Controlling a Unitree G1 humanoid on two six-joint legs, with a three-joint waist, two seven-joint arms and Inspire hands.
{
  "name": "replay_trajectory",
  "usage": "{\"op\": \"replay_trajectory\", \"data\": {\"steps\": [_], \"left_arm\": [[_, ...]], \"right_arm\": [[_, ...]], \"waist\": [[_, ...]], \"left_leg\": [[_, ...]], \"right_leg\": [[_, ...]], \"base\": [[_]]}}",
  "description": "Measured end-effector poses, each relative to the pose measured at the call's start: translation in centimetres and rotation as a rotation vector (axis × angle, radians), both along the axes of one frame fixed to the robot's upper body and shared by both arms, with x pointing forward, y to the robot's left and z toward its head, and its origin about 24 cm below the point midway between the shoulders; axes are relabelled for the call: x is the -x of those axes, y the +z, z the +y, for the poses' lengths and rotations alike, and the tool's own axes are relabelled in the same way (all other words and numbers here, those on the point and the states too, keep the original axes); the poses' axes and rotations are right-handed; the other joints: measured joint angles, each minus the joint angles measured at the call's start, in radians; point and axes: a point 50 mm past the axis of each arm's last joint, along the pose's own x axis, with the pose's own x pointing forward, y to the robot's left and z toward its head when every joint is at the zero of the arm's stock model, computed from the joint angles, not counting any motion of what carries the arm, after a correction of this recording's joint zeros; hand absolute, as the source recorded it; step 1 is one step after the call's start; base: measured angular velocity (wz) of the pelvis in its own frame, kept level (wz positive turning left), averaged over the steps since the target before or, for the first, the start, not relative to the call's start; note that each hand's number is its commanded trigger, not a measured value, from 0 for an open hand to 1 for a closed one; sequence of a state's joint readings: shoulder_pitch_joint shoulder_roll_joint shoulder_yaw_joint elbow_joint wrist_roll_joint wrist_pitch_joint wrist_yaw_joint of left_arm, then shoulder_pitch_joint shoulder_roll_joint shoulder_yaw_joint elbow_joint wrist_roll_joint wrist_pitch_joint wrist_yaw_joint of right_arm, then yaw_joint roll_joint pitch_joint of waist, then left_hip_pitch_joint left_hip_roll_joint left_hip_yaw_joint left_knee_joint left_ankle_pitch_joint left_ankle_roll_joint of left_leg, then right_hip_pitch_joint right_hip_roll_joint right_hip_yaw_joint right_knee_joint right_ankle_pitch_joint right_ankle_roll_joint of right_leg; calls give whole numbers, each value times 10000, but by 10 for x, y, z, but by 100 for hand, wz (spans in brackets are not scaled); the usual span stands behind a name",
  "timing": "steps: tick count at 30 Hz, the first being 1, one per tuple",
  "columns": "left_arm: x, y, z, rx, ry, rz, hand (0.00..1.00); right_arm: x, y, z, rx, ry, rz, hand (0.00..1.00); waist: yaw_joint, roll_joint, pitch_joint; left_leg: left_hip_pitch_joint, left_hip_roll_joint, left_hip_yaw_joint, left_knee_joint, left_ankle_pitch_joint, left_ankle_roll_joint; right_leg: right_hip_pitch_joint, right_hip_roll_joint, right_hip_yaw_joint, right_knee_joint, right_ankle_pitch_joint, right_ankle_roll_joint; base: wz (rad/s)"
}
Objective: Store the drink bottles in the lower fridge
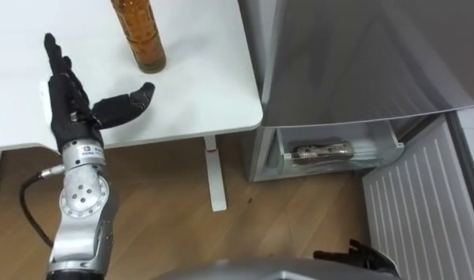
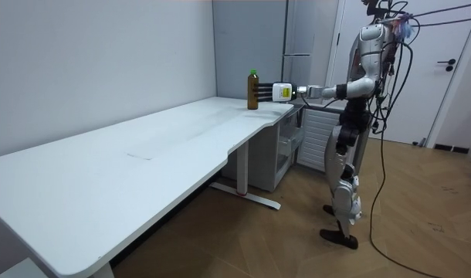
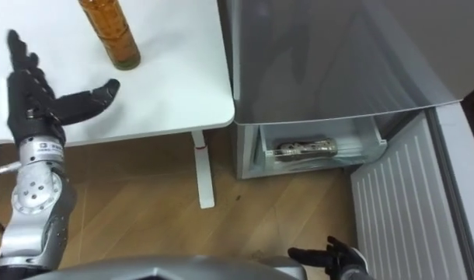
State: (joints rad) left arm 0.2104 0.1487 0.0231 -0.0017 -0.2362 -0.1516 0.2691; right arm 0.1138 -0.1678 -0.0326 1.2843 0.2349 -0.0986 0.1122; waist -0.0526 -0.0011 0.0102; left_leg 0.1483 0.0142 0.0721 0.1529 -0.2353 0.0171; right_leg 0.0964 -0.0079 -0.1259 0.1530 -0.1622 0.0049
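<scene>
The left hand [image 1: 70, 101] reaches flat over the bench [image 1: 206, 78], fingers [image 1: 54, 50] straight and released. The amber bottle [image 1: 141, 35] stands just ahead and right of them, untouched, near the bench edge. Another bottle [image 1: 321, 151] lies in the open fridge drawer [image 1: 381, 146]. The right hand [image 3: 334, 257] hangs low, fingers loose and empty.

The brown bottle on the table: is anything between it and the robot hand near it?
Nothing visible. The open left robot hand hovers over bare table beside the bottle.

bottle [image 1: 140, 35]: amber, cap [image 2: 252, 71] green | table [image 1: 206, 93]: white | fridge [image 1: 361, 54]: grey | door lining [image 1: 423, 210]: white, ribbed | second bottle [image 1: 321, 151]: perhaps brown | left hand [image 1: 70, 97]: black | floor [image 1: 159, 210]: wood-brown
</scene>
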Motion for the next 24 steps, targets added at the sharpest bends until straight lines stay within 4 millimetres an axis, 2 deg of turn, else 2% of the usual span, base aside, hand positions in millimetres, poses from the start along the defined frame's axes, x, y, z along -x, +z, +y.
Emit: {"op": "replay_trajectory", "data": {"steps": [4,11,18,24], "left_arm": [[0,-2,0,479,-357,67,0],[-1,-11,-3,604,-1014,690,0],[-11,-9,-4,1010,-1105,539,0],[-22,-5,-3,1259,-986,327,0]], "right_arm": [[3,0,0,-28,-74,111,0],[5,-1,-1,-94,-281,253,0],[5,-1,0,-165,-486,277,0],[15,-2,-1,10,-678,733,0]], "waist": [[-11,-34,-31],[-58,-51,-38],[-233,-42,-25],[-253,-38,-11]], "left_leg": [[28,55,139,-4,1,-4],[49,74,221,76,3,-7],[58,91,353,68,1,-9],[170,95,408,-45,-2,-12]], "right_leg": [[-1,62,125,17,31,-42],[-85,82,247,18,49,-68],[-111,123,421,17,92,-58],[-96,147,430,38,95,-57]], "base": [[-12],[-3],[-5],[-3]]}}
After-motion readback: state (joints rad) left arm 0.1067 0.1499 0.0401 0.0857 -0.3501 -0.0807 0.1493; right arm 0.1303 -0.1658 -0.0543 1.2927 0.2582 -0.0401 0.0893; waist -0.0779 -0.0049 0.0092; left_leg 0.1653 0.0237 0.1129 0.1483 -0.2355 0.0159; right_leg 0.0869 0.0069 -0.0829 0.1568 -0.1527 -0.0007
